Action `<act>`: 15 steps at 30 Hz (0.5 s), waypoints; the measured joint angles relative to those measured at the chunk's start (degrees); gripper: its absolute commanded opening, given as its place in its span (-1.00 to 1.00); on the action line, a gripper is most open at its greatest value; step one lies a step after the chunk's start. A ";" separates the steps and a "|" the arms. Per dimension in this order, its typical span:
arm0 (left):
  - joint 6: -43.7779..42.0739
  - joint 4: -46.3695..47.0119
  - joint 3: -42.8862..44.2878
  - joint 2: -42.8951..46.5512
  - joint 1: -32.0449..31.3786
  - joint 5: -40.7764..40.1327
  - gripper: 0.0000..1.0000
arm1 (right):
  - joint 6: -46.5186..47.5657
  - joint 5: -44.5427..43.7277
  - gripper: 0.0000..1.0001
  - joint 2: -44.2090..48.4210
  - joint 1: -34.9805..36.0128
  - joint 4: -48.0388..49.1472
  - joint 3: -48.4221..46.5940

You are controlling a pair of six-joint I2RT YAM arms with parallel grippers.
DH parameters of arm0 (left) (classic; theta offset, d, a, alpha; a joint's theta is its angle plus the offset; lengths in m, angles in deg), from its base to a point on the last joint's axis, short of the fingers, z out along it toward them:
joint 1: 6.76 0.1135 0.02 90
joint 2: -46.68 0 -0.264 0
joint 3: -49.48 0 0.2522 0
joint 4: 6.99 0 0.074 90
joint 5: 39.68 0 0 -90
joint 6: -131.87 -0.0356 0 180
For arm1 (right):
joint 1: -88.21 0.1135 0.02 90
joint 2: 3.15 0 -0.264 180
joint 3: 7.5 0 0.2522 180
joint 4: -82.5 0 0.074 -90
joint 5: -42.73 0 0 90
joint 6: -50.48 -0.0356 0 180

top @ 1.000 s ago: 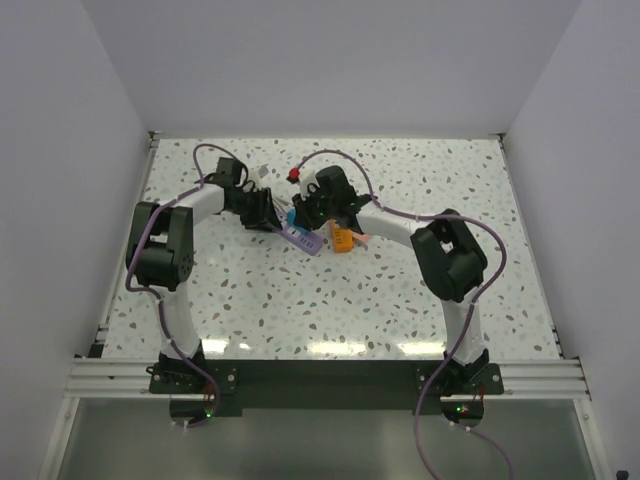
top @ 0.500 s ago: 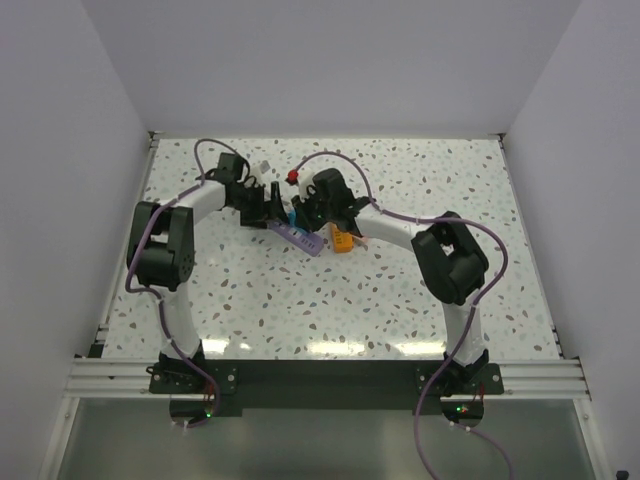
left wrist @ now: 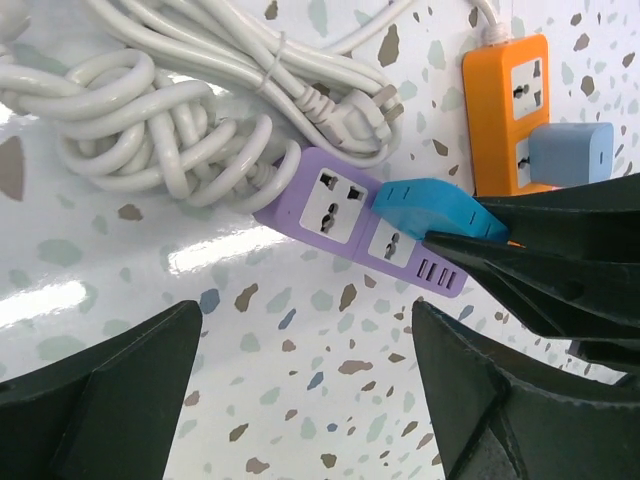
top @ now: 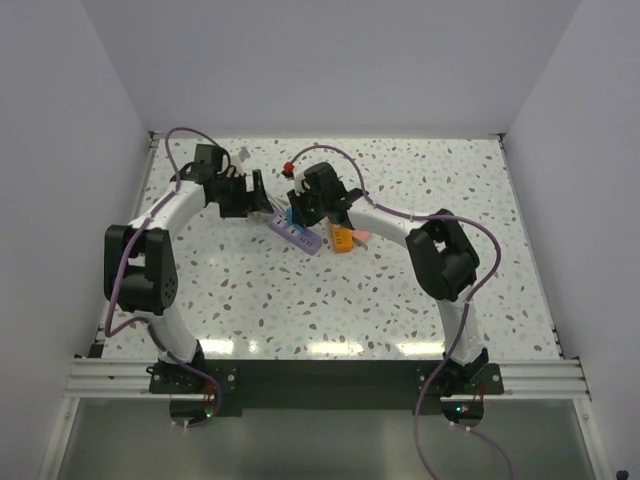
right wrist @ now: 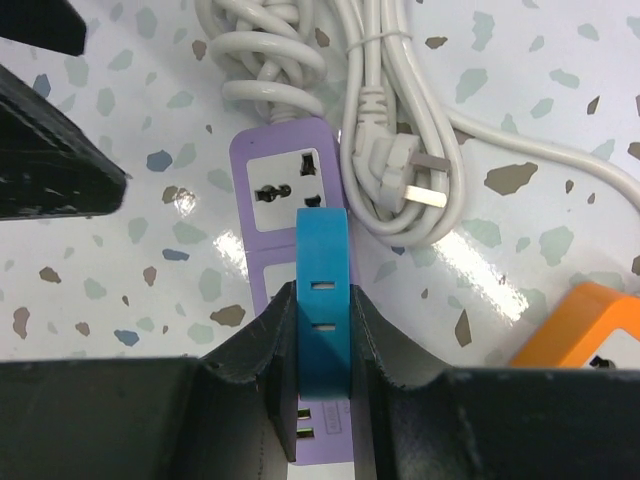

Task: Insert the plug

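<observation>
A blue plug (right wrist: 322, 290) stands over the second socket of the purple power strip (right wrist: 280, 190), and my right gripper (right wrist: 322, 362) is shut on its sides. In the left wrist view the blue plug (left wrist: 430, 205) leans over the purple strip (left wrist: 335, 205), with the right gripper's dark fingers (left wrist: 560, 260) on it. My left gripper (left wrist: 300, 400) is open over bare table, to the left of the strip and holding nothing. From above, the purple strip (top: 298, 236) lies between my left gripper (top: 256, 194) and my right gripper (top: 296, 212).
A coiled white cable (left wrist: 150, 110) with a white plug (right wrist: 400, 160) lies against the strip's far end. An orange power strip (left wrist: 505, 110) carrying a light blue adapter (left wrist: 572, 155) sits to the right (top: 343, 239). White walls enclose the speckled table (top: 400, 290).
My left gripper has opened, let go of the purple strip and drawn back to the left. The right gripper has stayed shut on the blue plug.
</observation>
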 measured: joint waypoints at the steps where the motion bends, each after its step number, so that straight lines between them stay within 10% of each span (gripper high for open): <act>1: 0.00 -0.31 -0.15 0.72 0.44 -0.39 0.83 | -0.11 -0.15 -1.00 -0.46 0.15 0.04 -0.57; 6: 0.11 -0.76 -0.11 2.34 1.70 -1.36 0.83 | -0.11 -0.33 -1.00 -1.05 0.59 0.39 -1.27; 15: 0.52 -1.81 0.92 2.34 1.73 -0.83 0.82 | -0.02 0.83 0.13 -0.81 0.66 1.31 1.25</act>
